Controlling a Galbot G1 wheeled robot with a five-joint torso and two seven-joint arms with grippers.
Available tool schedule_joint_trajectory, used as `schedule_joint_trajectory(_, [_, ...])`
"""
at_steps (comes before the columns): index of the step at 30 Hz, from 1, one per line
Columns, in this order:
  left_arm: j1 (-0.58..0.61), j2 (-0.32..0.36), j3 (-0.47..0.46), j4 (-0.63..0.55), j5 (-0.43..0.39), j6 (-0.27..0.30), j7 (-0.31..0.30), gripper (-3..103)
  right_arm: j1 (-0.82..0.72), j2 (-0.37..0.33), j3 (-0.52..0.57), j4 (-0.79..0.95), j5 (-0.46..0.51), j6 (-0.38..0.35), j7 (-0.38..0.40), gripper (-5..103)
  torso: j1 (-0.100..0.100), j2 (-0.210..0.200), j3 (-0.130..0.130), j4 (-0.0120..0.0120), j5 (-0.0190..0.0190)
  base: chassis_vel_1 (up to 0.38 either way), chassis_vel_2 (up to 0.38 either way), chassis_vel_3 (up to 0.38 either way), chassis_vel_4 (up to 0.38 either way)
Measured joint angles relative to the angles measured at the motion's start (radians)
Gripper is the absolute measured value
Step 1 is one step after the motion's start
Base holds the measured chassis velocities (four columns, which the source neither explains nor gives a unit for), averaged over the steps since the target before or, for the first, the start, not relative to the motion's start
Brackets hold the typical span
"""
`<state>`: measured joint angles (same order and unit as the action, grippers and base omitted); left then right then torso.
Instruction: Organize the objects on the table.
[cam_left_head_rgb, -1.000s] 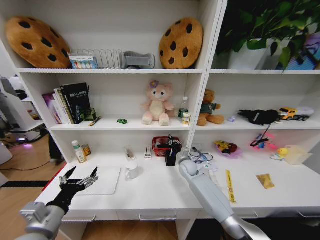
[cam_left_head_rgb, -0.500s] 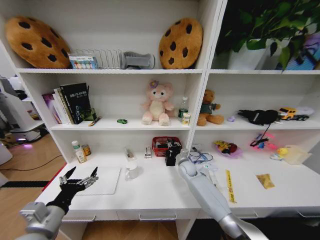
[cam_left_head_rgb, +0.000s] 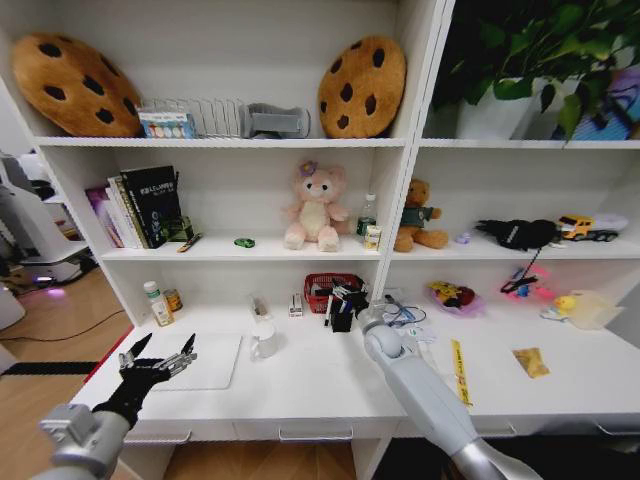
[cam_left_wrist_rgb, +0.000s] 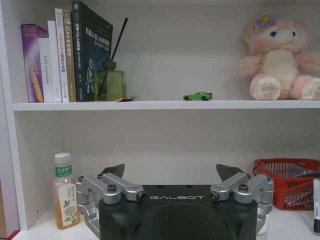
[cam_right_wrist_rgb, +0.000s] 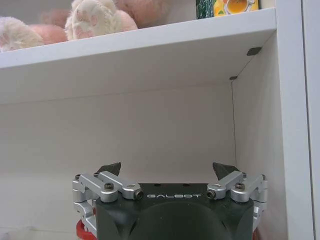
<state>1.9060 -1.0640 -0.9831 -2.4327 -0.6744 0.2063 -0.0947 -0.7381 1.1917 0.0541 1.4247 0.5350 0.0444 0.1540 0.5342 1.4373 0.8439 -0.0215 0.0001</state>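
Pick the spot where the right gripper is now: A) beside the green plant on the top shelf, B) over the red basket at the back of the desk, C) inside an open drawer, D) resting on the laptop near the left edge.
B: in the head view the right gripper hangs open just over the red basket at the back of the table, and the right wrist view shows red beneath its body.

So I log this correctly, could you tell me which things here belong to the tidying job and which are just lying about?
Job: table, black pen holder, pens; open left gripper by laptop, open right gripper by red basket.
Lying about: pink plush, cookie cushions, books.
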Motion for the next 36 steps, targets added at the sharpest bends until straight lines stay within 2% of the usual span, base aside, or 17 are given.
schedule_joint_trajectory(2, [0.000, 0.000, 0.000, 0.000, 0.000, 0.000, 0.000, 100, -0.014, -0.004, -0.001, 0.018, 0.005, -0.002, -0.010, 100, 0.000, 0.000, 0.000, 0.0000, 0.0000, 0.000, 0.000, 0.000, 0.000])
schedule_joint_trajectory(4, [0.000, 0.000, 0.000, 0.000, 0.000, 0.000, 0.000, 100, -0.056, -0.033, -0.011, 0.078, 0.025, -0.003, -0.083, 100, 0.000, 0.000, 0.000, 0.0001, 0.0001, 0.000, 0.000, 0.000, 0.000])
schedule_joint_trajectory(5, [0.000, 0.000, 0.000, 0.000, 0.000, 0.000, 0.000, 100, -0.056, -0.033, -0.011, 0.078, 0.025, -0.003, -0.083, 100, 0.000, 0.000, 0.000, 0.0001, 0.0001, 0.000, 0.000, 0.000, 0.000])
schedule_joint_trajectory(7, [0.000, 0.000, 0.000, 0.000, 0.000, 0.000, 0.000, 100, -0.121, -0.085, -0.031, 0.185, 0.061, -0.032, -0.171, 100, 0.000, 0.000, 0.000, -0.0003, -0.0001, 0.000, 0.000, 0.000, 0.000])
schedule_joint_trajectory(12, [0.000, 0.000, 0.000, 0.000, 0.000, 0.000, 0.000, 100, -0.189, -0.117, -0.054, 0.298, 0.112, -0.095, -0.207, 100, 0.000, 0.000, 0.000, -0.0005, -0.0002, 0.000, 0.000, 0.000, 0.000])
schedule_joint_trajectory(13, [0.000, 0.000, 0.000, 0.000, 0.000, 0.000, 0.000, 100, -0.203, -0.115, -0.073, 0.323, 0.145, -0.130, -0.173, 100, 0.000, 0.000, 0.000, -0.0002, -0.0001, 0.000, 0.000, 0.000, 0.000])
schedule_joint_trajectory(14, [0.000, 0.000, 0.000, 0.000, 0.000, 0.000, 0.000, 100, -0.203, -0.115, -0.073, 0.323, 0.145, -0.130, -0.173, 100, 0.000, 0.000, 0.000, -0.0002, -0.0001, 0.000, 0.000, 0.000, 0.000])
schedule_joint_trajectory(15, [0.000, 0.000, 0.000, 0.000, 0.000, 0.000, 0.000, 100, -0.204, -0.104, -0.093, 0.328, 0.174, -0.171, -0.105, 103, 0.000, 0.000, 0.000, -0.0002, -0.0002, 0.000, 0.000, 0.000, 0.000])
schedule_joint_trajectory(16, [0.000, 0.000, 0.000, 0.000, 0.000, 0.000, 0.000, 100, -0.204, -0.104, -0.093, 0.328, 0.174, -0.171, -0.105, 103, 0.000, 0.000, 0.000, -0.0002, -0.0002, 0.000, 0.000, 0.000, 0.000])
schedule_joint_trajectory(18, [0.000, 0.000, 0.000, 0.000, 0.000, 0.000, 0.000, 100, -0.173, -0.055, -0.150, 0.304, 0.244, -0.244, 0.061, 100, 0.000, 0.000, 0.000, 0.0001, -0.0001, 0.000, 0.000, 0.000, 0.000])
schedule_joint_trajectory(19, [0.000, 0.000, 0.000, 0.000, 0.000, 0.000, 0.000, 100, -0.173, -0.055, -0.150, 0.304, 0.244, -0.244, 0.061, 100, 0.000, 0.000, 0.000, 0.0001, -0.0001, 0.000, 0.000, 0.000, 0.000])
schedule_joint_trajectory(21, [0.000, 0.000, 0.000, 0.000, 0.000, 0.000, 0.000, 100, -0.139, -0.017, -0.196, 0.274, 0.290, -0.310, 0.182, 98, 0.000, 0.000, 0.000, 0.0003, -0.0002, 0.000, 0.000, 0.000, 0.000])
schedule_joint_trajectory(22, [0.000, 0.000, 0.000, 0.000, 0.000, 0.000, 0.000, 100, -0.139, -0.017, -0.196, 0.274, 0.290, -0.310, 0.182, 98, 0.000, 0.000, 0.000, 0.0003, -0.0002, 0.000, 0.000, 0.000, 0.000])
schedule_joint_trajectory(24, [0.000, 0.000, 0.000, 0.000, 0.000, 0.000, 0.000, 100, -0.120, 0.007, -0.220, 0.248, 0.303, -0.343, 0.253, 97, 0.000, 0.000, 0.000, 0.0001, -0.0002, 0.000, 0.000, 0.000, 0.000])
schedule_joint_trajectory(25, [0.000, 0.000, 0.000, 0.000, 0.000, 0.000, 0.000, 100, -0.120, 0.007, -0.220, 0.248, 0.303, -0.343, 0.253, 97, 0.000, 0.000, 0.000, 0.0001, -0.0002, 0.000, 0.000, 0.000, 0.000])
schedule_joint_trajectory(27, [0.000, 0.000, 0.000, 0.000, 0.000, 0.000, 0.000, 100, -0.115, 0.027, -0.225, 0.217, 0.307, -0.358, 0.300, 96, 0.000, 0.000, 0.000, -0.0001, -0.0002, 0.000, 0.000, 0.000, 0.000])
schedule_joint_trajectory(36, [0.000, 0.000, 0.000, 0.000, 0.000, 0.000, 0.000, 100, -0.125, 0.057, -0.224, 0.146, 0.262, -0.359, 0.320, 92, 0.000, 0.000, 0.000, 0.0000, 0.0000, 0.000, 0.000, 0.000, 0.000])
